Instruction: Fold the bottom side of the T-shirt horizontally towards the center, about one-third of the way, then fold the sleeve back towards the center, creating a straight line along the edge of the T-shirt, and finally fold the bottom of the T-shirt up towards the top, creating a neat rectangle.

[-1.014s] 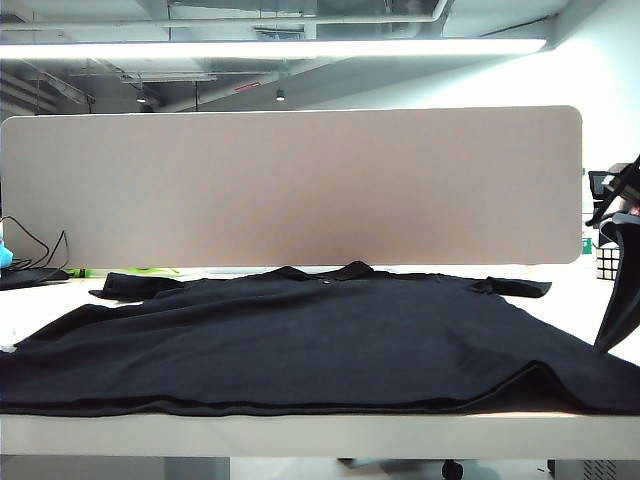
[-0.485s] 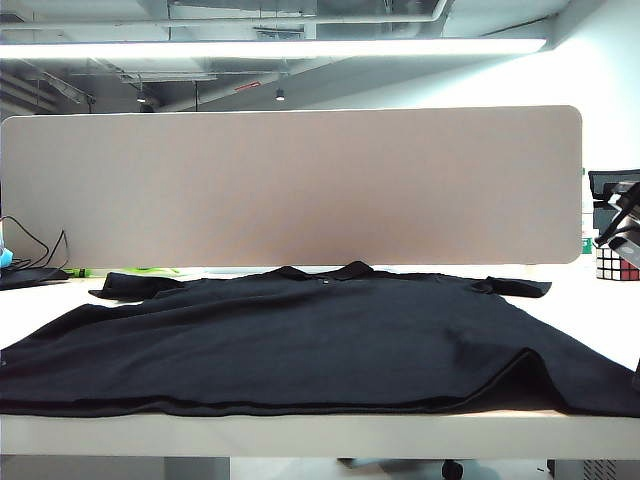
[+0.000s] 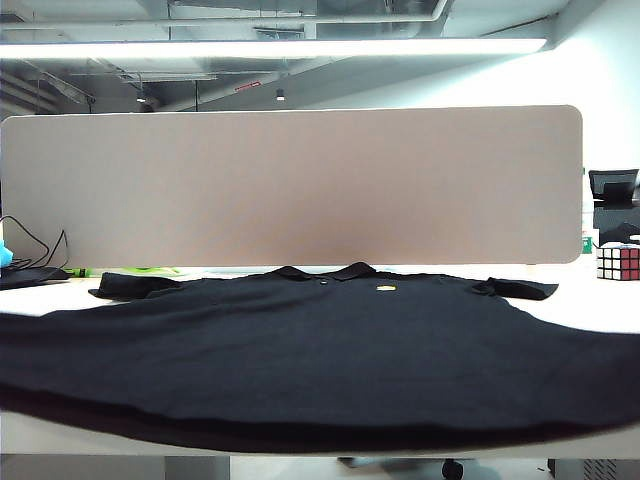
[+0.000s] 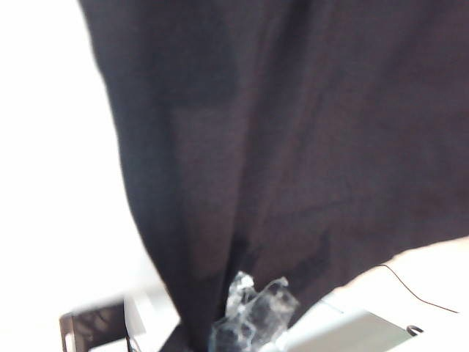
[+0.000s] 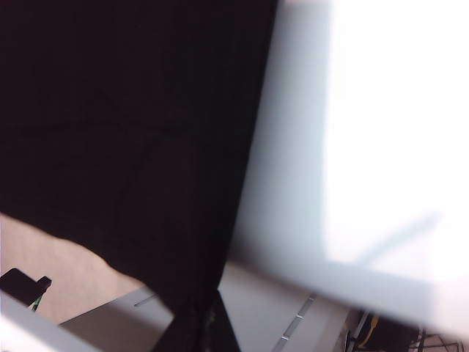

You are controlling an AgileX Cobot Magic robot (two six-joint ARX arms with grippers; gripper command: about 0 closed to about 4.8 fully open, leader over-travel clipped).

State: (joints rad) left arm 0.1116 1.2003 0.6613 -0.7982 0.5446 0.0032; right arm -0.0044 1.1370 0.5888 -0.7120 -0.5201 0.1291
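The black T-shirt (image 3: 320,350) lies spread over the white table (image 3: 600,305), its collar (image 3: 325,272) at the far side and a small yellow mark (image 3: 386,289) on the chest. The bottom of the T-shirt (image 3: 320,436) is lifted off the table's front edge and stretched wide toward the camera. Neither gripper shows in the exterior view. In the left wrist view my left gripper (image 4: 220,326) is shut on a gathered corner of the T-shirt (image 4: 293,147). My right gripper (image 5: 209,326) is likewise shut on the T-shirt (image 5: 124,132), the cloth pulled taut up from it.
A long beige divider panel (image 3: 290,185) stands behind the table. A colour cube toy (image 3: 617,261) sits at the far right, black cables (image 3: 30,265) at the far left. Bare table shows to the right of the shirt.
The right arm has dropped out of the exterior view. The hem, which lay flat along the front edge, is now raised and stretched; the ridge near its right end is gone, and the yellow mark shows.
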